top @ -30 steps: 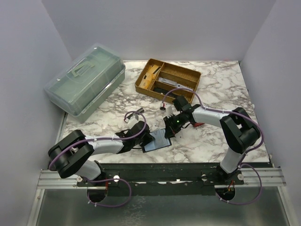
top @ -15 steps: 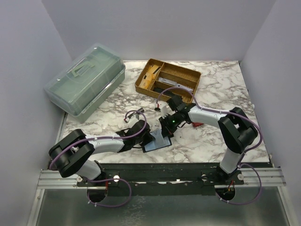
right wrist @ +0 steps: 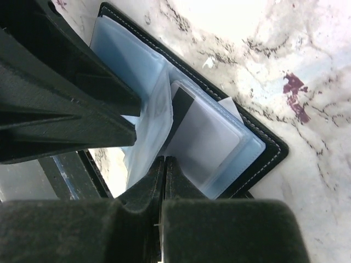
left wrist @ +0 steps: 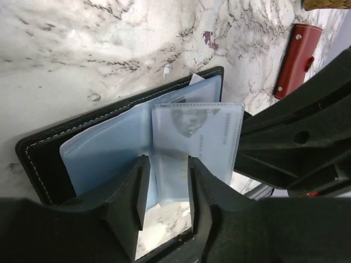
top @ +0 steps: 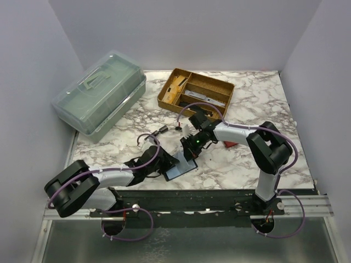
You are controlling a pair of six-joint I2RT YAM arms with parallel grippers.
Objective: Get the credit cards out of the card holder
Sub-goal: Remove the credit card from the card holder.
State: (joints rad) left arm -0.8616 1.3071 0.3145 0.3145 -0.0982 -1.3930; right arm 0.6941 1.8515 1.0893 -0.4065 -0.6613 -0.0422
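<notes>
L gripper (left wrist: 167,164) parted, R gripper (right wrist: 164,161) closed

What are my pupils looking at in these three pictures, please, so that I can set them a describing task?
A two-armed robot is bolted at the near edge of a marble table. One picture looks down from above; the other two come from cameras on its wrists. On the table stand a lidded green plastic box and a wooden tray; a red case lies near an open black card holder with clear sleeves, one holding a card. The left gripper is open over the sleeves. The right gripper is shut at a lifted sleeve's edge; whether it pinches it is unclear.
</notes>
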